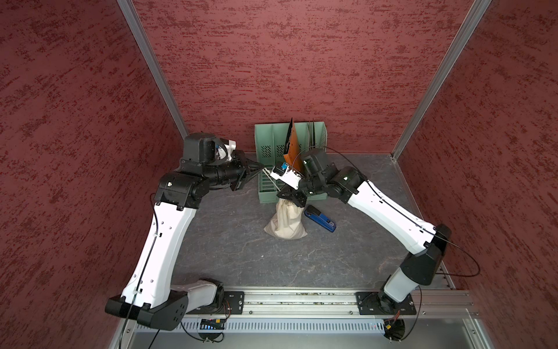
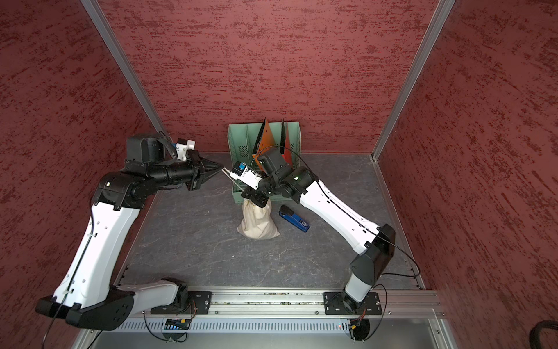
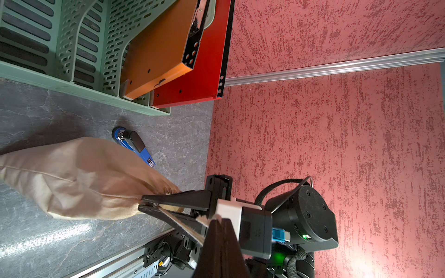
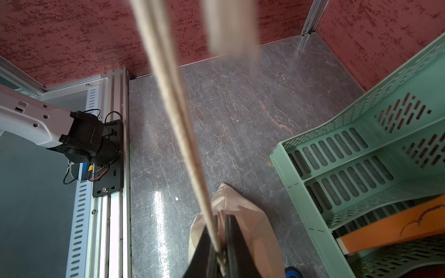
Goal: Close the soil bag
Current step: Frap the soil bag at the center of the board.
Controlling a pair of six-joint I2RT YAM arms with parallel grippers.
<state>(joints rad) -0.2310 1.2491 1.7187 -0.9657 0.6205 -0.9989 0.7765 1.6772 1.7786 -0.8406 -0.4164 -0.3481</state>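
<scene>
The cream cloth soil bag (image 1: 287, 222) (image 2: 259, 222) lies on the dark table just in front of the green rack, its gathered neck pointing toward the rack. My right gripper (image 1: 288, 198) (image 4: 220, 220) is shut on that neck, and the bag's body (image 4: 252, 228) bulges beyond the jaws. A pale drawstring (image 1: 269, 177) (image 4: 178, 120) runs taut from the neck to my left gripper (image 1: 261, 167) (image 3: 218, 220), which is shut on its end, raised to the left of the bag. In the left wrist view the bag (image 3: 79, 178) tapers into the right fingers (image 3: 173, 198).
A green file rack (image 1: 290, 163) (image 3: 84, 91) holding an orange and a red folder stands against the back wall. A blue stapler (image 1: 320, 218) (image 3: 134, 144) lies right of the bag. Red walls close in three sides, and a metal rail runs along the front.
</scene>
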